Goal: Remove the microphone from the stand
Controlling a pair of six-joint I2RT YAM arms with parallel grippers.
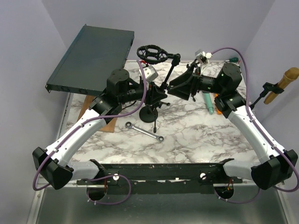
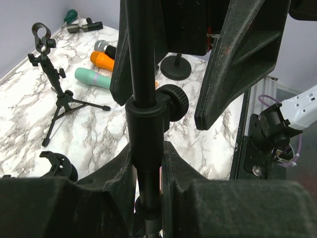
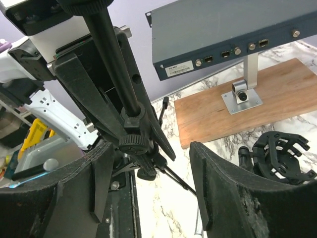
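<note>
On the table (image 1: 187, 135) we find the stand (image 1: 169, 74) central, a wrench (image 1: 145, 131) nearer, the rack unit (image 1: 93, 58) far left, loose microphones (image 1: 210, 106) at right.

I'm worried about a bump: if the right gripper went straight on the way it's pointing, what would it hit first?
Most likely the microphone stand pole at its clamp knob, directly in line with the open right gripper. The left gripper holds that pole. Depth is hard to judge.

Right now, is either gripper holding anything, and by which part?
The left gripper clamps the microphone stand by its pole, just below the tightening knob. The right gripper is open, holding nothing.
</note>
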